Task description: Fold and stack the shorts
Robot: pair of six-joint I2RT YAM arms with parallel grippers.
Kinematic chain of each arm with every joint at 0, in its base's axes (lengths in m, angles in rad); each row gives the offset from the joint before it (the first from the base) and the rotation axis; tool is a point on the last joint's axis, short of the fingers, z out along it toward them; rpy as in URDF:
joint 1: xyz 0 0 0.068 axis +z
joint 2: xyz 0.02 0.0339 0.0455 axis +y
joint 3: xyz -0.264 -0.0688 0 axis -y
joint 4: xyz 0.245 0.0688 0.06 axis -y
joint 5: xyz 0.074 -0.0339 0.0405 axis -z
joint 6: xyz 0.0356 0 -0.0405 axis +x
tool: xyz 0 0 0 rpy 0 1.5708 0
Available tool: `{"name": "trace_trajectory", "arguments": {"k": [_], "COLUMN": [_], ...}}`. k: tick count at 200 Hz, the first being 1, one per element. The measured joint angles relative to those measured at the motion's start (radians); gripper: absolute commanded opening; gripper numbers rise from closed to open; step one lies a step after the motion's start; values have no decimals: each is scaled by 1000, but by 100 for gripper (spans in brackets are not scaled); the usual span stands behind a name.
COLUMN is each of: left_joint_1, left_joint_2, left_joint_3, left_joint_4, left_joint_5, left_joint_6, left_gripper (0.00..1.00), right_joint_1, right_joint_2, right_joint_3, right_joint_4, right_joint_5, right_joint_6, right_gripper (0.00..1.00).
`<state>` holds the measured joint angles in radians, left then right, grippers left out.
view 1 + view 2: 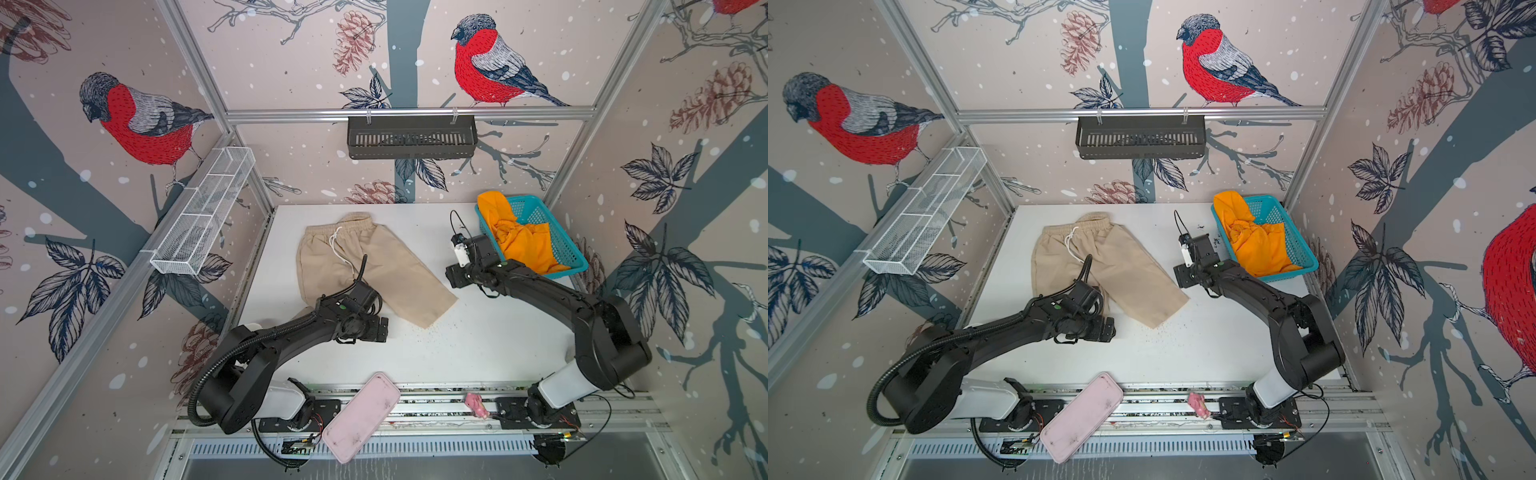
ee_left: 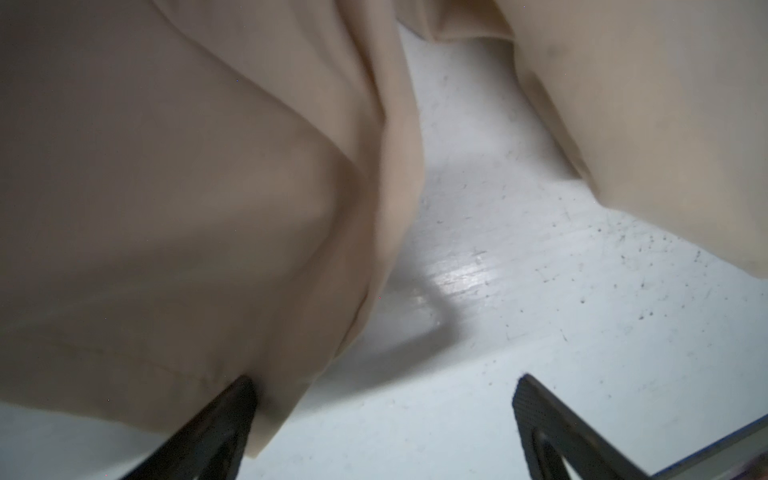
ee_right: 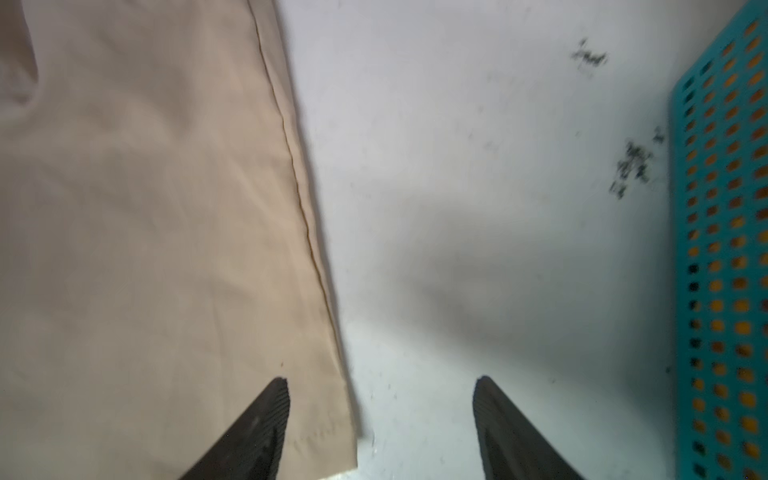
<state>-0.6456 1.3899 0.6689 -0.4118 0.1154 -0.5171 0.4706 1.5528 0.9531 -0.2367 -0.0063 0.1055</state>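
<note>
While both arms reach in low over the white table [image 1: 478,345], you have each one bent at the elbow with its wrist turned toward the middle. Your left gripper [image 2: 384,386] sits at a leg hem of the beige shorts [image 1: 365,266]. Its jaws are spread wide, one finger [image 2: 224,424] is at the cloth's edge, and nothing is pinched between them. Your right gripper [image 3: 381,382] hovers between the beige pair's outer right seam and the teal basket [image 1: 536,212]. Its jaws stand apart too, one finger over the cloth and one over bare table, gripping nothing.

You have two arms, two grippers, two pairs of shorts and three baskets. The beige pair lies spread flat mid-table, with its waistband toward the back wall and its drawstring loose. The orange shorts [image 1: 519,245] are bunched in the basket at the back right corner, with one part draped over its rim.
</note>
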Motion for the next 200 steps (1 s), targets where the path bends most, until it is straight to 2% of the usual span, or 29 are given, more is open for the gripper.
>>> {"name": "trace_trajectory", "arguments": {"k": [35,85,106,148,160,177,188,200], "left_joint_1": [-7,-14,-14,-40,-46,-49,-51,-53], "left_joint_2": [53,46,30,66,82,118,140,159], "left_joint_3": [36,95,105,119,119,118,118,120], "left_joint_4": [0,-71,-97,-142,-145,-145,-139,-142], "left_joint_5": [-37,-86,-108,-121,-123,-136,-156,-171], "left_joint_6": [-2,-6,-6,-6,-6,-6,-5,-5], "left_gripper": [97,97,97,97,97,96,91,75], "right_joint_1": [21,37,37,38,38,38,35,30], "right_joint_2": [-20,46,94,141,148,154,154,151], "right_joint_3": [-113,-153,-151,-140,-140,-136,-136,-137], "right_joint_4": [36,103,129,218,233,239,239,237], "right_joint_5": [-24,-45,-48,-54,-63,-70,-79,-84], "right_joint_6": [33,57,69,75,79,83,87,100], "right_gripper": [68,65,59,29,16,7,5,5]}}
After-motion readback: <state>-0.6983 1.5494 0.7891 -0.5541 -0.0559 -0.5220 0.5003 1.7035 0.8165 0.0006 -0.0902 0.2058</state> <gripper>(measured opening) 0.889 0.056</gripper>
